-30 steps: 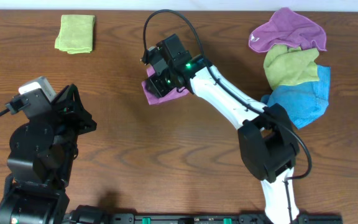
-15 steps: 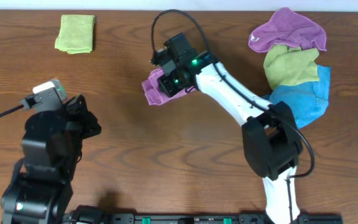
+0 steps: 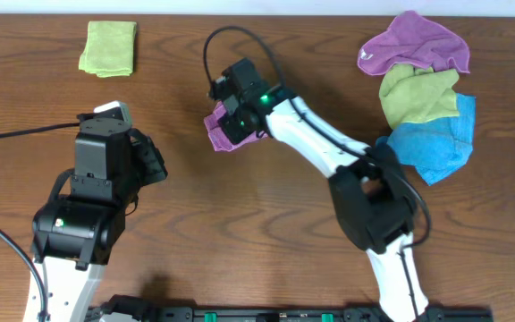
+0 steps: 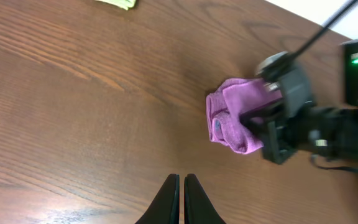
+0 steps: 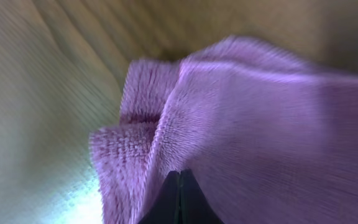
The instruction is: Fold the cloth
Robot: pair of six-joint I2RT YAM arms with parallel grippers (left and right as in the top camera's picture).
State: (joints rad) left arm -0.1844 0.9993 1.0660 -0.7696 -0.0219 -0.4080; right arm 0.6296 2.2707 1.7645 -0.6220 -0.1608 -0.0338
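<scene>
The cloth [image 3: 219,128] is a pinkish-mauve bundle, folded small, lying on the wooden table a little left of centre. My right gripper [image 3: 232,118] sits directly over it. In the right wrist view the cloth [image 5: 260,124] fills the frame and the right gripper [image 5: 179,177] is shut, its tips pressed together against the fabric with no fold visible between them. My left gripper [image 4: 182,182] is shut and holds nothing, hovering over bare wood short of the cloth [image 4: 232,121]. From overhead the left gripper [image 3: 153,164] is left of the cloth and apart from it.
A folded yellow-green cloth [image 3: 108,48] lies at the far left back. At the right back is a heap of a lilac-purple cloth [image 3: 414,43], an olive-green cloth [image 3: 418,94] and a blue cloth [image 3: 432,143]. The right arm's cable loops above the cloth.
The right gripper has closed over the cloth and shifted slightly down. The left arm has swung down and right toward the cloth.
</scene>
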